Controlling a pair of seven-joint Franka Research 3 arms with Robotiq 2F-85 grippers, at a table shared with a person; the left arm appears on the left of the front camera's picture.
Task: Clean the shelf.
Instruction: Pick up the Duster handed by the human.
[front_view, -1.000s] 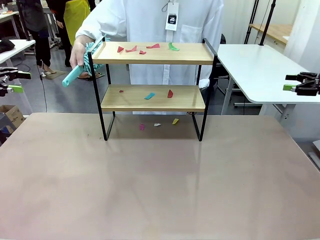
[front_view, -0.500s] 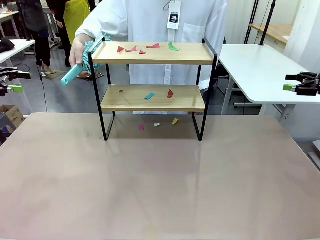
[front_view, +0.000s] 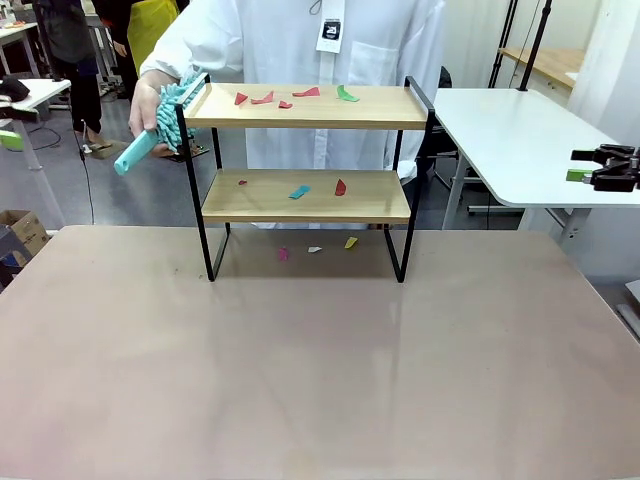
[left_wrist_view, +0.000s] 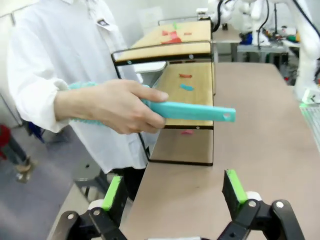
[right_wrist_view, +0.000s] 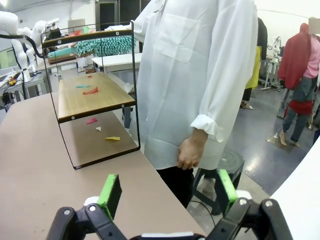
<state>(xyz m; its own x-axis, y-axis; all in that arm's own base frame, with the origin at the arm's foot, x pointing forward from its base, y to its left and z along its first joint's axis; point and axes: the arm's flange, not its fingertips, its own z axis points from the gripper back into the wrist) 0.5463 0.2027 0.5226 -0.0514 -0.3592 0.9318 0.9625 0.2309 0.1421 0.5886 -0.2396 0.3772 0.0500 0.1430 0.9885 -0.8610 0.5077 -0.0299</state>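
Shelf (front_view: 380, 105): we find it at the tabletop's (front_view: 300, 380) far edge, scraps (front_view: 299, 192) on both boards. Duster (front_view: 168, 118) in a person's hand (front_view: 146, 100), at its left rail; left wrist view adds the handle's hole. Left gripper (left_wrist_view: 172, 186), right gripper (right_wrist_view: 167, 182): jaws spread, empty.

Shelf (front_view: 380, 105) light wood boards, black frame; duster (front_view: 137, 151) teal; scraps (front_view: 262, 98) red, green, blue; coat (front_view: 290, 40) white.

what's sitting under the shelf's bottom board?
On the tabletop under the shelf lie a pink scrap, a white scrap and a yellow scrap. The shelf's own underside is hidden.
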